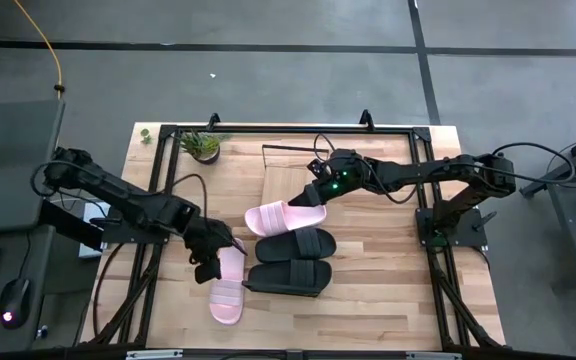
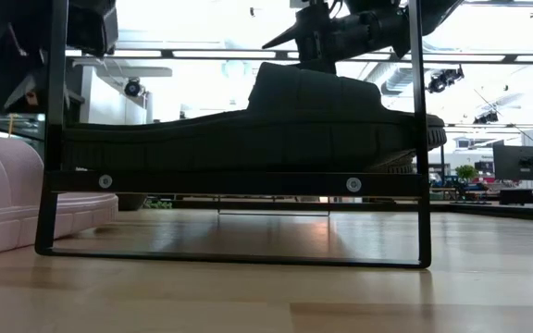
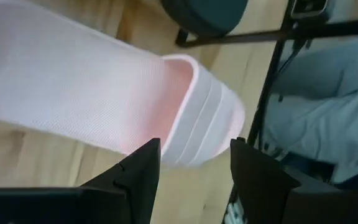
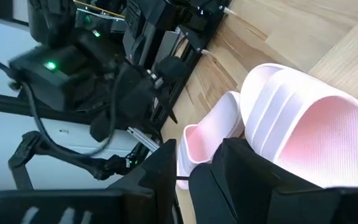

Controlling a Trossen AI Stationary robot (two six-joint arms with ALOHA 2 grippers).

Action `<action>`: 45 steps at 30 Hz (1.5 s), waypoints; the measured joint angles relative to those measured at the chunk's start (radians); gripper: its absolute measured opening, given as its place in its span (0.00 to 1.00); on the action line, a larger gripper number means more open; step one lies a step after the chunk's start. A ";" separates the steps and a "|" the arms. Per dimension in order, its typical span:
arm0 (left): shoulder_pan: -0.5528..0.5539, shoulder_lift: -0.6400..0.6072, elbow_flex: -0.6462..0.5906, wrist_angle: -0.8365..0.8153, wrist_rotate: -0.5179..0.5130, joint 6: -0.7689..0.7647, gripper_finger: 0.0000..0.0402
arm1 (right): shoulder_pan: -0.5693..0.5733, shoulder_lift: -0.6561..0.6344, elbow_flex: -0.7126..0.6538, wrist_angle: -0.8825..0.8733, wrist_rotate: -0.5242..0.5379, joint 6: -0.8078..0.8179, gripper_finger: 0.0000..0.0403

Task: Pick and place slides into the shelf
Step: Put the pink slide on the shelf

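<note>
Counting four slides: two pink, two black. Right claw (image 1: pixel 317 192) empty above pink slide (image 1: pixel 284 217); left claw (image 1: pixel 211 262) released.

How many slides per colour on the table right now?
Pink slides: 2, one under the right tool, one under the open left tool.
Black slides: 2, one mid-table, one just in front of it.
Total: 4
</note>
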 joint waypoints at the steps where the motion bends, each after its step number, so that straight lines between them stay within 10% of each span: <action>1: 0.000 0.018 0.000 0.003 0.010 0.012 0.45 | 0.000 0.000 0.000 0.000 0.000 0.000 0.29; 45: -0.003 0.277 0.001 0.213 0.212 0.104 0.45 | 0.023 0.000 0.000 -0.036 -0.004 -0.005 0.29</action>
